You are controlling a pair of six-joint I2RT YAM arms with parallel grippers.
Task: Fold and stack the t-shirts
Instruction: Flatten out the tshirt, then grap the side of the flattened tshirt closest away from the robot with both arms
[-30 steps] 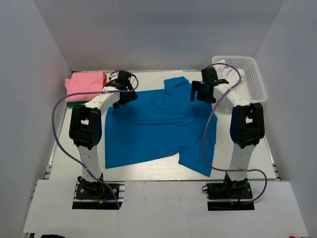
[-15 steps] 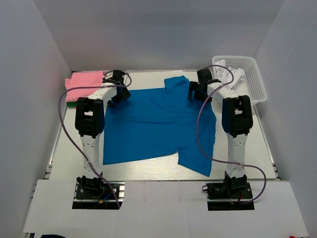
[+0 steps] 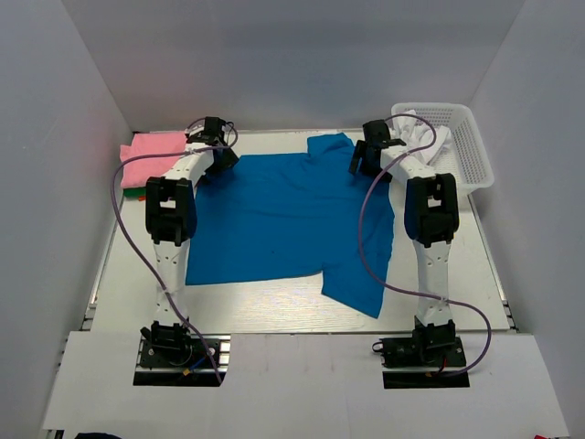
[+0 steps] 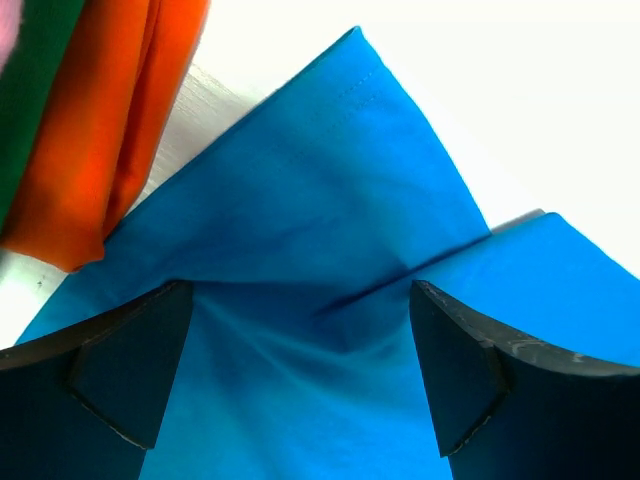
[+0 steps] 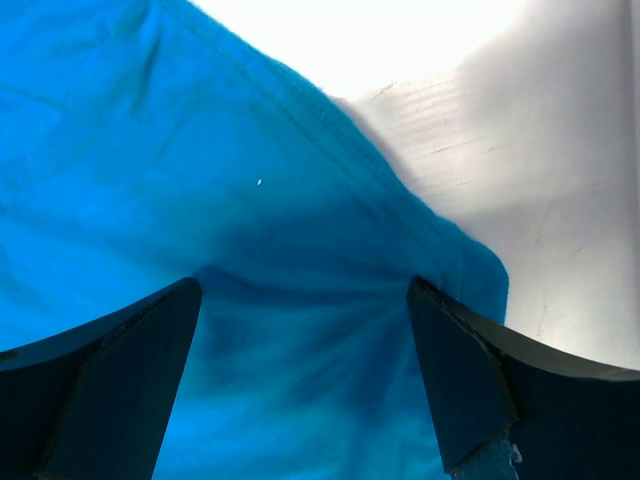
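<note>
Left gripper [image 4: 300,292] and right gripper [image 5: 303,288], jaws apart, and we see both down on the blue t-shirt [image 3: 292,219] spread across the pale table [image 3: 274,315], plain white walls [image 3: 274,64] around

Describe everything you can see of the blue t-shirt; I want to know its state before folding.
The blue t-shirt is plain, thin-looking cloth with stitched hems, lying unfolded and flat across the middle of the table. One sleeve points to the near right, another to the far edge. The left claw and right claw sit on its far corners, cloth puckered between their fingers; neither pinches it.
</note>
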